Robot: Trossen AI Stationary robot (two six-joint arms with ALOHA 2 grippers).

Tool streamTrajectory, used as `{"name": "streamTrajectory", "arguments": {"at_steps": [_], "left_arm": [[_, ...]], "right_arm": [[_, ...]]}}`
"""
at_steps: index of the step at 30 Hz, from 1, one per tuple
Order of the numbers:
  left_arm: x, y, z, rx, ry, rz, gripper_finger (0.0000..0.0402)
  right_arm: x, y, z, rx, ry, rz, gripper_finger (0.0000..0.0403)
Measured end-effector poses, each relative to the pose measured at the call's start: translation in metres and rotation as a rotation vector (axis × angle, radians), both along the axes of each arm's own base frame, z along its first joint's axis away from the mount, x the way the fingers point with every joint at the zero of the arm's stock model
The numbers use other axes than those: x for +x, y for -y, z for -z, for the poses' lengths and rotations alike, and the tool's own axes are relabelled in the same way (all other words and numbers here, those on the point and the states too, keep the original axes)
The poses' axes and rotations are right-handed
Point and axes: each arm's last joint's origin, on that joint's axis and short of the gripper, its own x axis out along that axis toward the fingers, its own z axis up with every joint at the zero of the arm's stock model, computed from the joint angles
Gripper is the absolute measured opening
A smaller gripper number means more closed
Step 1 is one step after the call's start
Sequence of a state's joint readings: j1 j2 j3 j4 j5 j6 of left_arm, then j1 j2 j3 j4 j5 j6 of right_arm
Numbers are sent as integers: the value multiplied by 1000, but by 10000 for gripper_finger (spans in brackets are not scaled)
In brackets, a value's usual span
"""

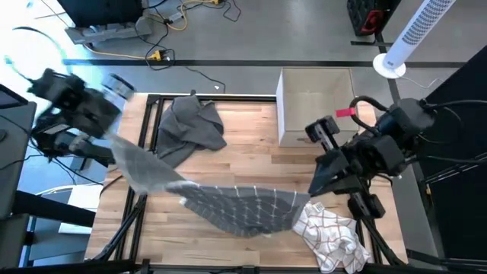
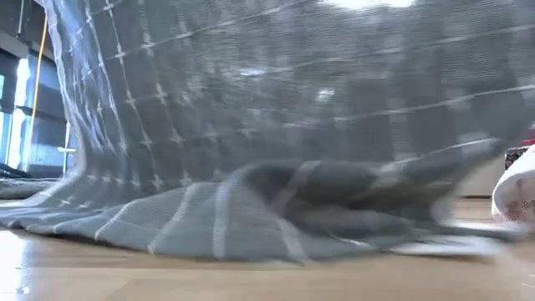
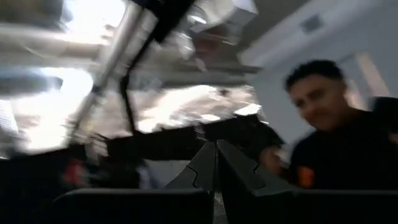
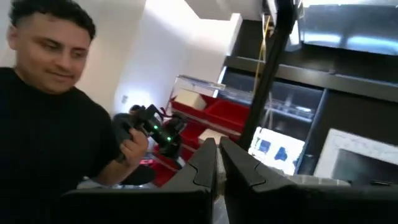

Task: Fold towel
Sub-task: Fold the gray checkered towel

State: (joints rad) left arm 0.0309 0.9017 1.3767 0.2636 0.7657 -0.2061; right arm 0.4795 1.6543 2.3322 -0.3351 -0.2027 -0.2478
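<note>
Checked grey towel [image 1: 236, 205] stretched above the counter [image 1: 251, 129], sagging middle on the wood.
Clamped at either end in shut left gripper [image 1: 112, 144] and right gripper [image 1: 312, 190]; crumpled grey cloth [image 1: 190, 125], cardboard box [image 1: 316, 103], white checked cloth [image 1: 331, 236] nearby.

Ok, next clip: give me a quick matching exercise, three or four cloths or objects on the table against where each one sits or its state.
Things:
1. grey checked towel
2. plain grey cloth
3. white patterned cloth
4. cardboard box

Places or states:
A. crumpled at the table's front right
B. standing at the back right
C. bunched at the back left
D. stretched between both end effectors, sagging onto the wood

Pairs: 1-D, 2-C, 3-A, 4-B
</note>
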Motion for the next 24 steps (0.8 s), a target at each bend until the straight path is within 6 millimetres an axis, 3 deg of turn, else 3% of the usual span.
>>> {"name": "streamTrajectory", "arguments": {"at_steps": [4,11,15,20,24], "left_arm": [[14,7,-11,16,-21,98,1],[-14,21,-47,48,66,263,1],[-17,27,-49,2,-33,247,1],[-17,36,-52,-8,-24,286,1],[-15,41,-51,15,-9,291,1]], "right_arm": [[-5,-6,-4,27,26,-47,0],[-13,-17,-6,22,71,-60,0],[-12,-23,-4,34,56,-42,0],[-15,-28,-7,30,114,-55,0],[-18,-40,-4,-147,264,-33,0]]}}
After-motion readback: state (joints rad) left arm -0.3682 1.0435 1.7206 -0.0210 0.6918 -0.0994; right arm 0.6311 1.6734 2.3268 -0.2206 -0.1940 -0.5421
